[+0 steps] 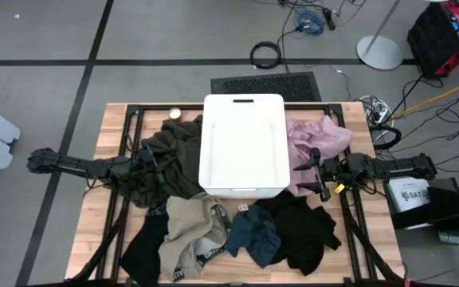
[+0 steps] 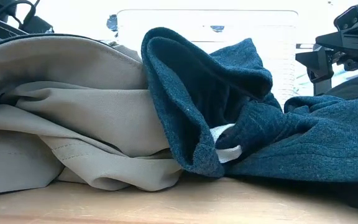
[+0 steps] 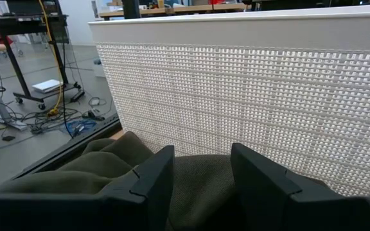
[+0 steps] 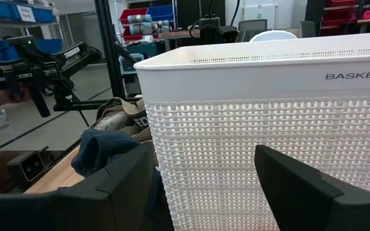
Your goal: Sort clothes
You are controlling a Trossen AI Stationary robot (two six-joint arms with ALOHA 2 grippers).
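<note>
The white bin [image 1: 243, 143] stands in the middle of the wooden bench [image 1: 110, 127], w/ clothes around it on three sides. It looks empty inside.

Left tool [image 1: 151, 165] is just beside the bin's left wall, over the dark olive garment [image 1: 170, 147]. In the left wrist view its fingers [image 3: 151, 183] stand apart, w/ only olive fabric seen between and below them; nothing is clamped. The tool points at the bin's woven wall.

Right tool [image 1: 312, 170] is just beside the bin's right wall, above the edge of the pale pink garment [image 1: 321, 137]. Its fingers [image 4: 117, 186] are wide apart in the right wrist view, w/ the bin wall, marked "BASKET", between them; it holds nothing.

Near the front edge of the bench, from left to right: a black piece [image 1: 143, 251], the beige garment [image 1: 188, 227] w/ lettered waistband, the navy-teal garment [image 1: 255, 235], then another black garment [image 1: 305, 227]. The beige one and the navy-teal one touch each other; in the low view the navy-teal folds lie partly over the beige cloth. A small round thing [image 1: 175, 113] lies on the bench behind the olive garment; cannot tell what it is.
</note>
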